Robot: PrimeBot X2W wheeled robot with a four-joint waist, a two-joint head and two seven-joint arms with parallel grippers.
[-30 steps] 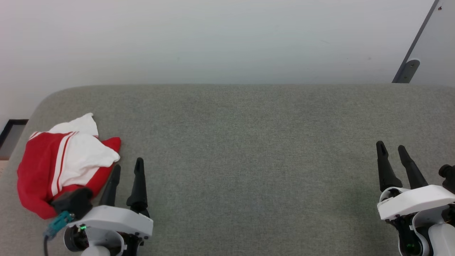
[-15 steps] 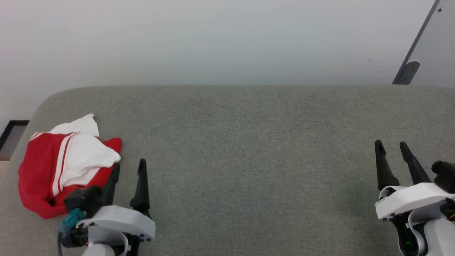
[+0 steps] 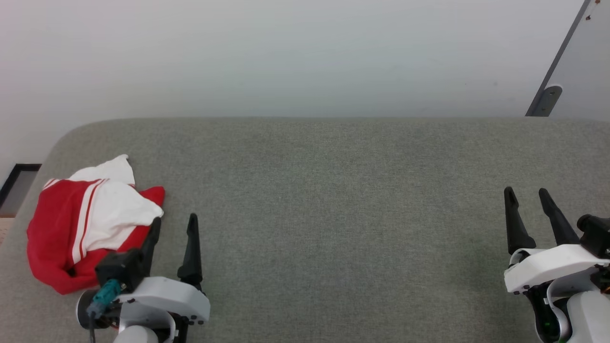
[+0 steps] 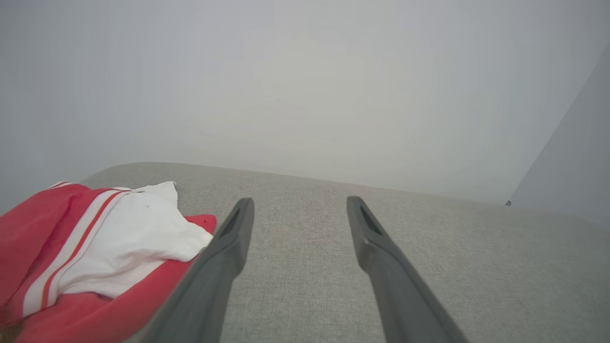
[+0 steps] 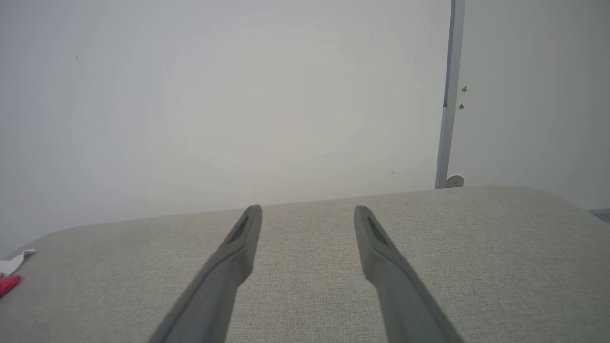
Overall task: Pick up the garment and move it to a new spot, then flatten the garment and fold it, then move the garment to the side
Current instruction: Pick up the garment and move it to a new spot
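Observation:
The garment (image 3: 86, 221) is a red and white bundle, crumpled at the far left of the grey padded surface (image 3: 333, 200); it also fills the lower left of the left wrist view as red cloth with a white sleeve (image 4: 95, 247). My left gripper (image 3: 174, 220) stands open just to the right of the bundle, its left finger beside the cloth's edge, nothing between the fingers (image 4: 228, 247). Far to the right my right gripper (image 3: 526, 191) is open and empty over bare surface. In the right wrist view a sliver of the garment (image 5: 9, 274) shows at the left edge.
The grey surface has a rounded far-left corner (image 3: 71, 136) and ends against a pale wall (image 3: 286, 57). A grey panel with a bracket (image 3: 545, 97) leans at the back right. A dark frame (image 3: 14, 181) lies beyond the left edge.
The left arm has shifted slightly right and down in the head view, staying open beside the garment. The right arm barely moved. The garment lies as before.

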